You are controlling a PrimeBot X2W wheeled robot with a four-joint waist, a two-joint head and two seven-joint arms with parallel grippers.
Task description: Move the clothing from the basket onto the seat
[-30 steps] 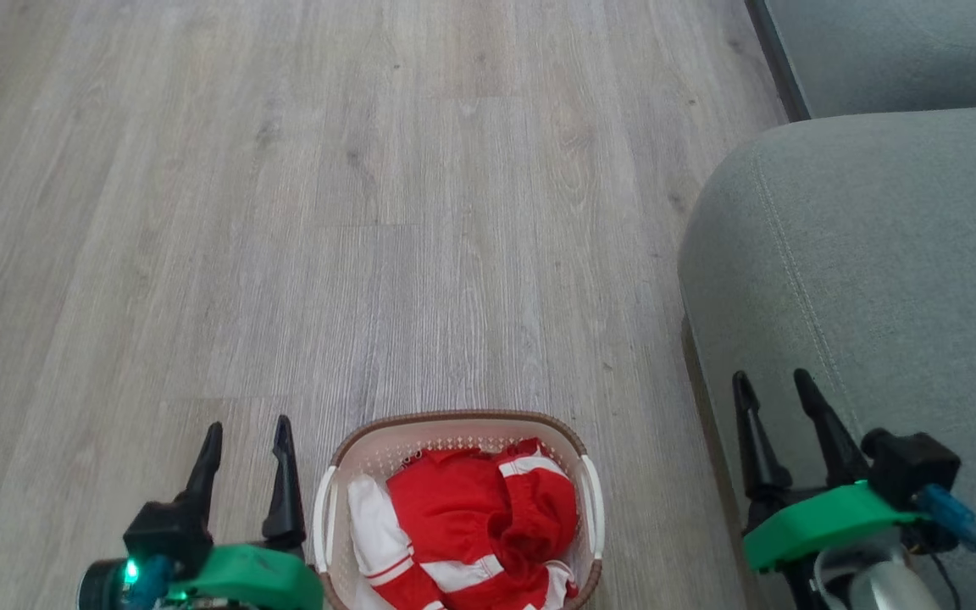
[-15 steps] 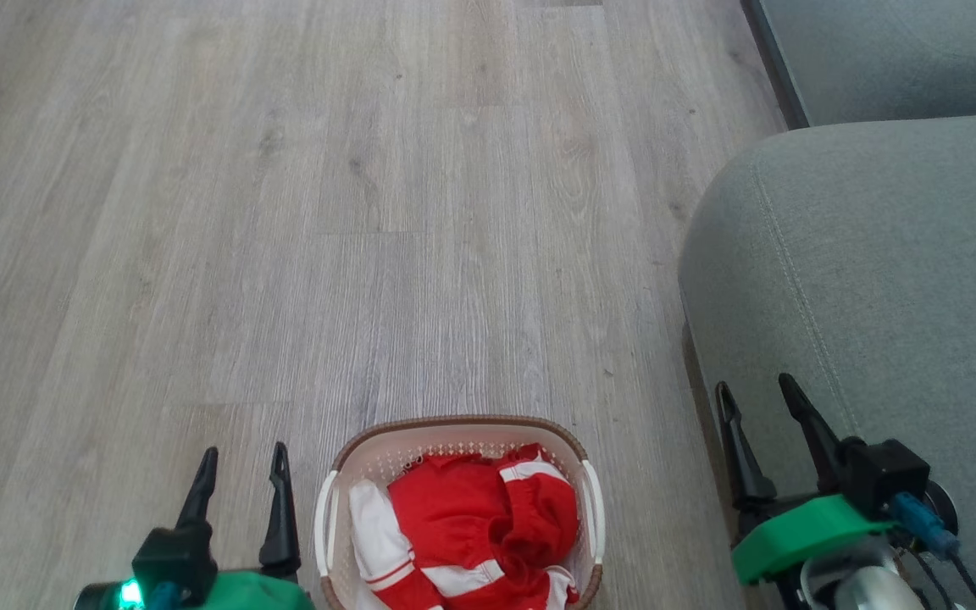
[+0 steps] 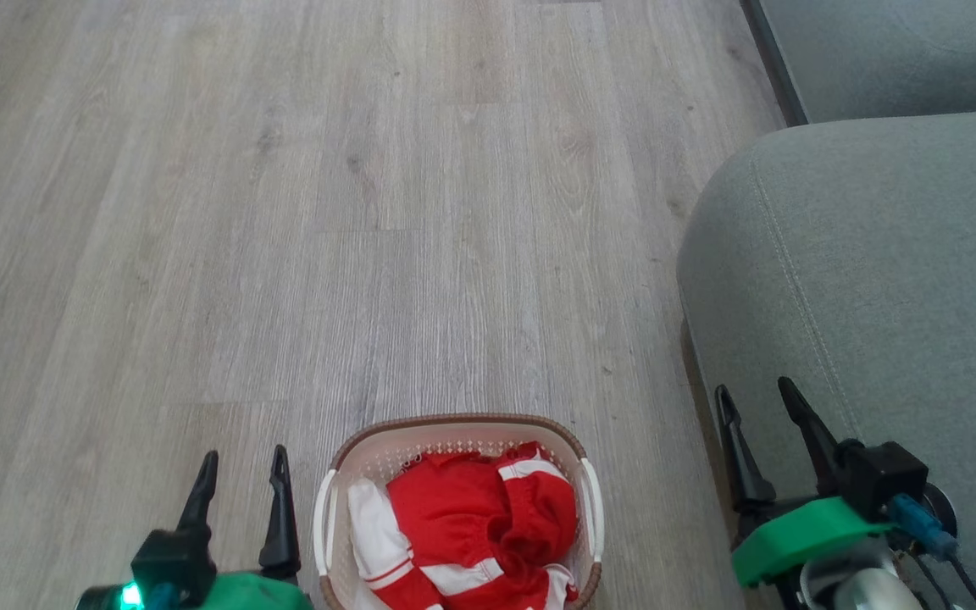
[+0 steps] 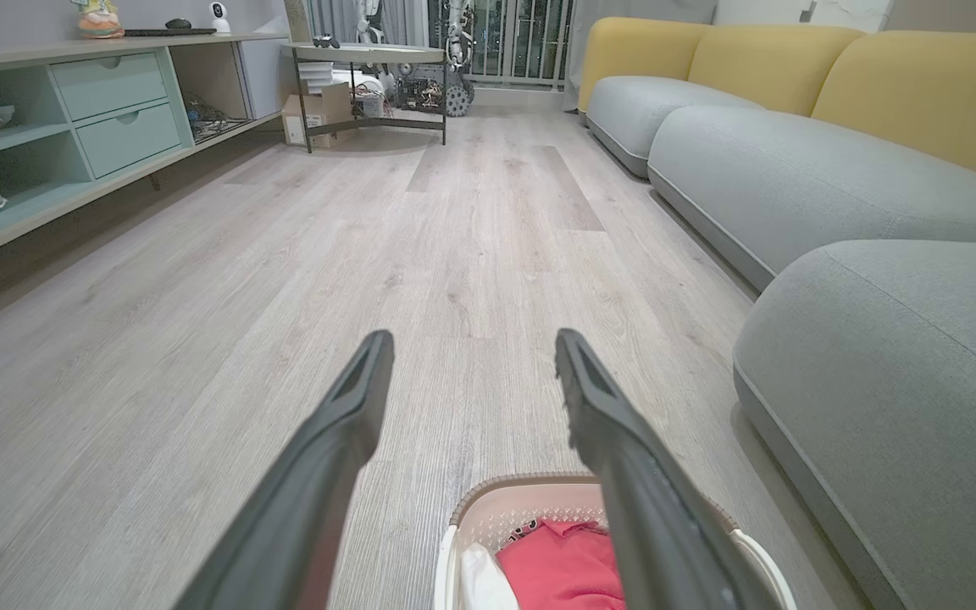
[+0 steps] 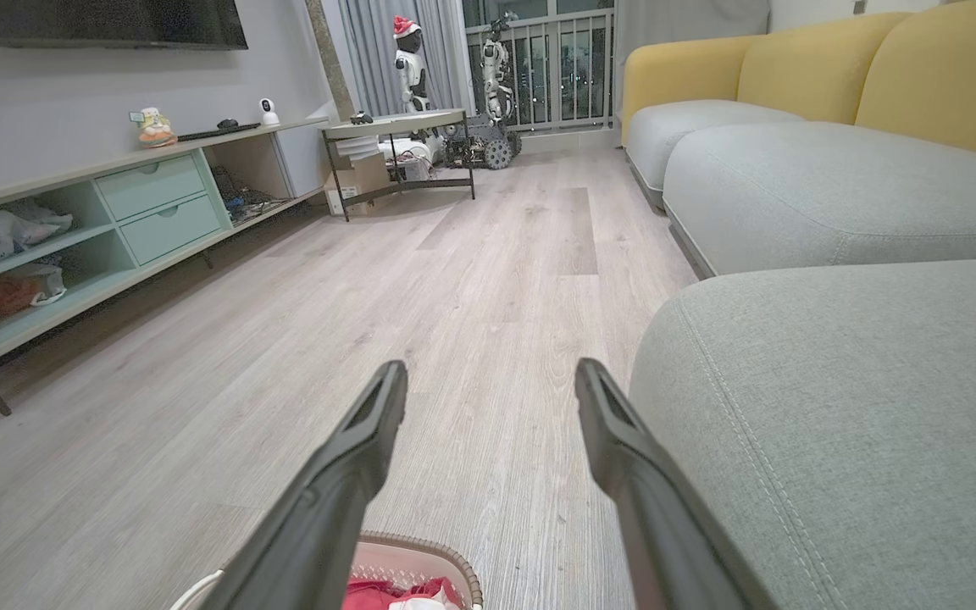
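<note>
**Change noted.** Compared with a second earlier, both grippers sat lower in the head view. They had made most of that drop in the first half of the second and had hardly shifted after it. The basket and the seat edge had barely moved in the frame, so I judged this to be arm motion rather than camera motion. No approach to the load had begun, and the task stood at its start.

**Lower left.** The left gripper [image 3: 245, 453] hung over the wood-look floor [image 3: 369, 212], just beside the basket. Its jaws were spread wide and held nothing.

**Lower centre.** The cream perforated basket [image 3: 454, 418] stood on the floor. All of the red-and-white striped clothing [image 3: 479, 517] lay bunched inside it, untouched.

**Lower right.** The right gripper [image 3: 753, 387] was likewise spread wide and empty. Its fingers stood against the rounded edge of the seat [image 3: 878, 254], and I could not tell whether they touched it.

**Right.** The grey-green seat carried no garment.

**Markings.** No brand, label or writing could be read on the clothing, the basket or either gripper.
</note>
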